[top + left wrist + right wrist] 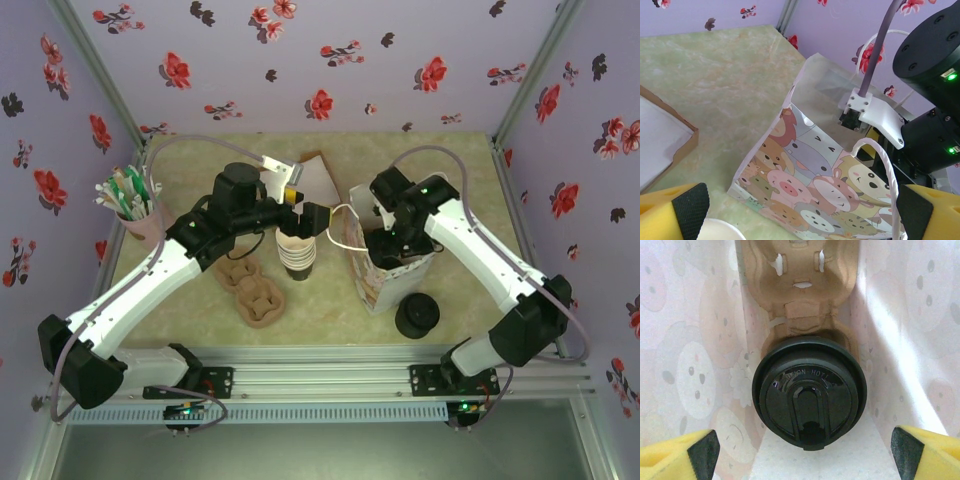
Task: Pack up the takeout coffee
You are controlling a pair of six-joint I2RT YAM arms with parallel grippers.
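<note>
The takeout coffee [809, 390], a cup under a round black lid, stands in a brown cardboard carrier [800, 295] at the bottom of the cartoon-animal paper bag [385, 280]. My right gripper [804, 455] hangs open inside the bag just above the lid, its pads [704, 452] wide apart and touching nothing. My left gripper [802, 215] is open too, hovering over the stack of lidless cups [298, 255] to the left of the bag [815, 180]. A white cup rim [715, 231] shows just below it.
A pile of black lids [417, 315] sits right of the bag near the front. Brown cardboard carriers [250, 285] lie front left, and a cup of straws [130, 205] stands far left. A flat brown box [315, 180] lies behind. The bag's white handle [885, 165] loops up.
</note>
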